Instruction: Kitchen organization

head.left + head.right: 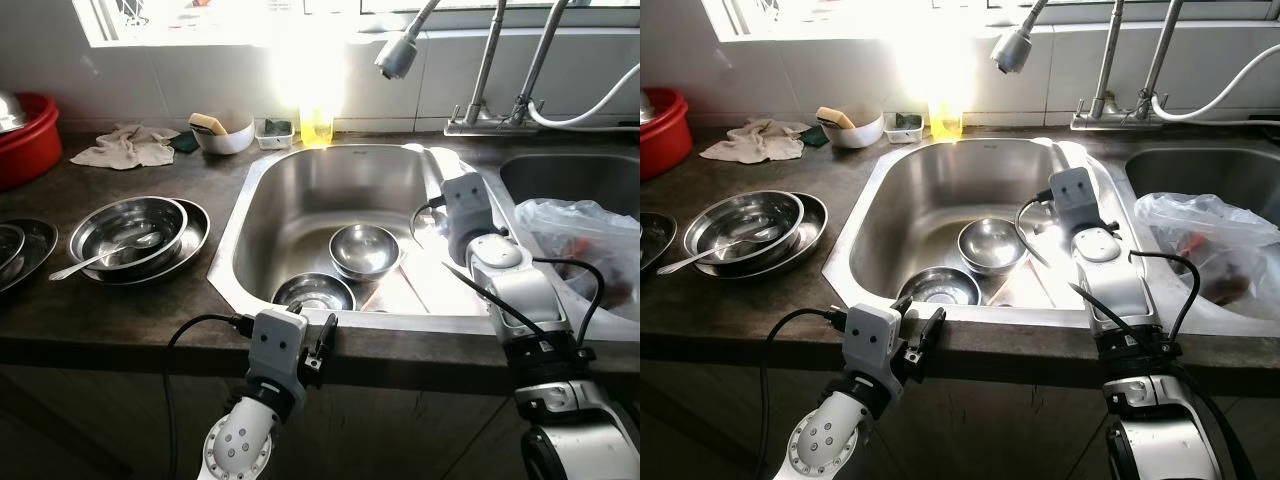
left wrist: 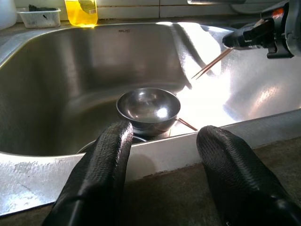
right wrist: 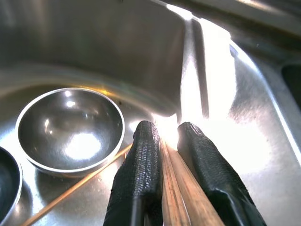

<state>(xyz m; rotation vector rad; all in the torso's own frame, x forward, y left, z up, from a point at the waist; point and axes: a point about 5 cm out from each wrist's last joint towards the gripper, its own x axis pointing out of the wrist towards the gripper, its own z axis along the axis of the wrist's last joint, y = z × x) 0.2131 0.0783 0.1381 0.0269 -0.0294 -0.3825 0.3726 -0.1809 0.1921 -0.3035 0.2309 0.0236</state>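
Note:
My right gripper (image 3: 167, 129) is down in the steel sink (image 1: 300, 190), shut on a pair of wooden chopsticks (image 3: 181, 193) that run between its two fingers. In the left wrist view the chopsticks (image 2: 211, 63) slant down from that gripper, above the sink floor. A small steel bowl (image 1: 364, 248) stands just left of it, and a second bowl (image 1: 314, 292) sits nearer the front wall. One loose chopstick (image 3: 75, 188) lies on the sink floor beside the bowl. My left gripper (image 2: 162, 136) hovers open over the counter's front edge, holding nothing.
Stacked steel bowls with a spoon (image 1: 130, 232) rest on the left counter. Behind them are a red basin (image 1: 25, 135), a cloth (image 1: 125, 145), a white bowl with a sponge (image 1: 222, 135) and a yellow soap bottle (image 1: 316, 122). A spray head (image 1: 396, 55) hangs over the sink; a plastic bag (image 1: 580, 235) fills the right basin.

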